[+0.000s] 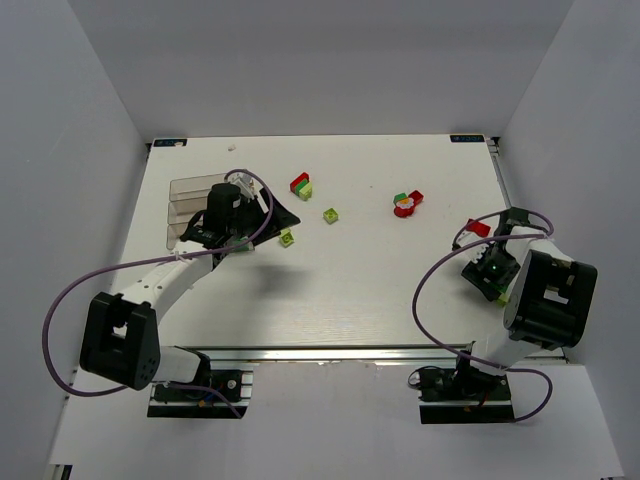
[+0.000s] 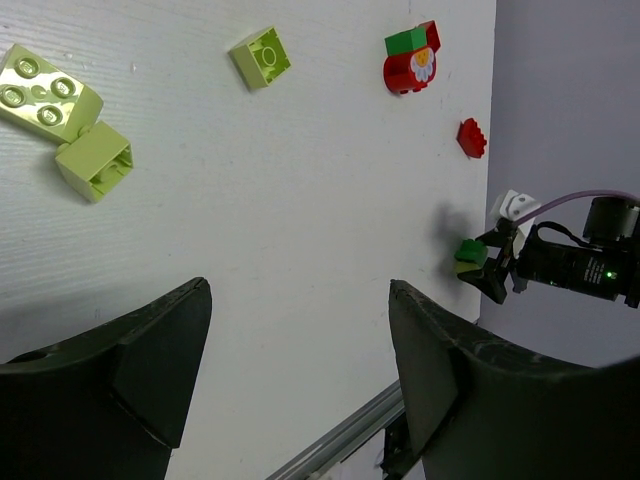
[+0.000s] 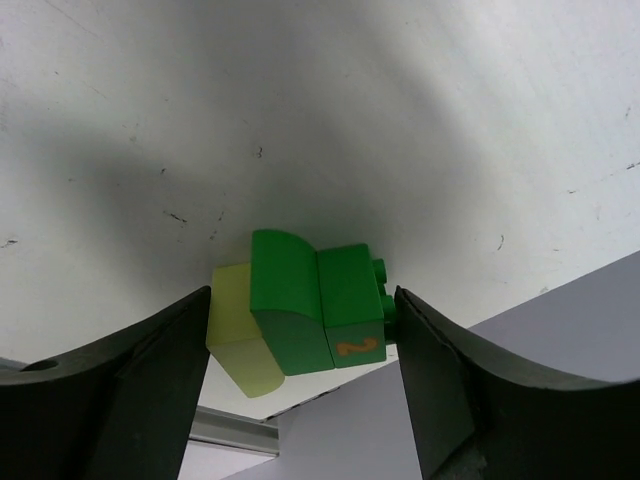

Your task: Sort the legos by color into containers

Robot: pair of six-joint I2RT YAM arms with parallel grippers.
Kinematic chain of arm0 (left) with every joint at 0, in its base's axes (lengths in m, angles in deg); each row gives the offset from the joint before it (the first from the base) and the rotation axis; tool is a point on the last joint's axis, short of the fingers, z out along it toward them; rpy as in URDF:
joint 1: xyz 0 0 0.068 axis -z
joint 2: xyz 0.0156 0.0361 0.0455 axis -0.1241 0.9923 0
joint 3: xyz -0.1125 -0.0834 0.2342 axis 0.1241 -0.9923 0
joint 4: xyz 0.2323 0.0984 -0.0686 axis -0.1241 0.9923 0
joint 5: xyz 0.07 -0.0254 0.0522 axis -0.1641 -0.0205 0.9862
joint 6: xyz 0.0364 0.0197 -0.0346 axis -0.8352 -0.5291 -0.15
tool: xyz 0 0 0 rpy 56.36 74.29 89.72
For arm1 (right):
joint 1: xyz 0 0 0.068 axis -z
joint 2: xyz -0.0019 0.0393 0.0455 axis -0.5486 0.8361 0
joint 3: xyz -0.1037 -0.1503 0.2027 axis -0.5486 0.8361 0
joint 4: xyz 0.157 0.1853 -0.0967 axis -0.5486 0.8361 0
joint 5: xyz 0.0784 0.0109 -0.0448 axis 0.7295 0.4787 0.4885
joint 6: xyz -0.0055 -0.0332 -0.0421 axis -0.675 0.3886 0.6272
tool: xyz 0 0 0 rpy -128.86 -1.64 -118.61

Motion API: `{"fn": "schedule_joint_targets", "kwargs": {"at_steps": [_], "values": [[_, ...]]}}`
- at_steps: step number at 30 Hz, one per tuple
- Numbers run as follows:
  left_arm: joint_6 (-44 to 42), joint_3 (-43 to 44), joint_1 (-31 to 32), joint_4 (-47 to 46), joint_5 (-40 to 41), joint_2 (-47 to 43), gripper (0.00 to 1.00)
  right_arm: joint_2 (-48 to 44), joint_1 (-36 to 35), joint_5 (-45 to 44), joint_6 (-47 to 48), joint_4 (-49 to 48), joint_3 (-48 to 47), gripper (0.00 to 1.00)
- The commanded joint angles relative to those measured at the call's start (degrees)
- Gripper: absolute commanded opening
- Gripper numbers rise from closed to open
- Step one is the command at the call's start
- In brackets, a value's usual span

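My right gripper (image 3: 302, 292) is closing around a cluster of two dark green bricks (image 3: 318, 300) and a lime brick (image 3: 235, 335), at the table's right edge; it also shows in the top view (image 1: 497, 288) and in the left wrist view (image 2: 480, 262). My left gripper (image 2: 300, 290) is open and empty above bare table, beside the clear tray (image 1: 185, 195). Loose on the table are two lime bricks (image 2: 50, 95), a single lime brick (image 2: 262, 57), a red, green and white cluster (image 2: 412, 58) and a red brick (image 2: 471, 137).
A red, green and lime stack (image 1: 301, 185) lies at the back middle of the table. The right wall (image 1: 570, 150) stands close to my right arm. The table's front rail (image 1: 330, 352) runs along the near edge.
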Motion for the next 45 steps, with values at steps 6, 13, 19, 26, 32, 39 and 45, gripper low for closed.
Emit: {"fn": "schedule_joint_targets", "kwargs": {"at_steps": [6, 13, 19, 26, 32, 39, 45], "values": [[1.6, -0.1, 0.4, -1.3, -1.6, -2.5, 0.81, -0.3, 0.4, 3.8, 6.1, 4.4, -1.4, 0.53], [4.9, -3.9, 0.4, -5.6, -6.5, -4.4, 0.81, -5.1, -1.1, 21.6, 6.9, 12.1, -7.7, 0.30], [9.3, -6.3, 1.2, -15.0, -12.6, -4.7, 0.82, -13.2, -14.0, 42.4, 4.4, 12.6, -12.9, 0.22], [9.5, -2.3, 3.3, -17.2, -16.7, -5.1, 0.82, -14.5, -35.3, 52.9, -13.0, -9.0, -15.5, 0.18], [10.6, -1.9, 3.4, -17.7, -15.7, -8.3, 0.83, -10.5, -44.6, 55.8, -28.2, -23.5, -17.9, 0.15], [13.6, -5.5, 3.5, -24.2, -17.1, -10.6, 0.83, -11.0, -49.8, 52.7, -32.3, -36.4, -13.9, 0.16], [17.8, -8.9, 3.5, -32.8, -19.3, -10.0, 0.85, -11.2, -50.5, 51.2, -44.9, -48.2, -13.3, 0.16]]}}
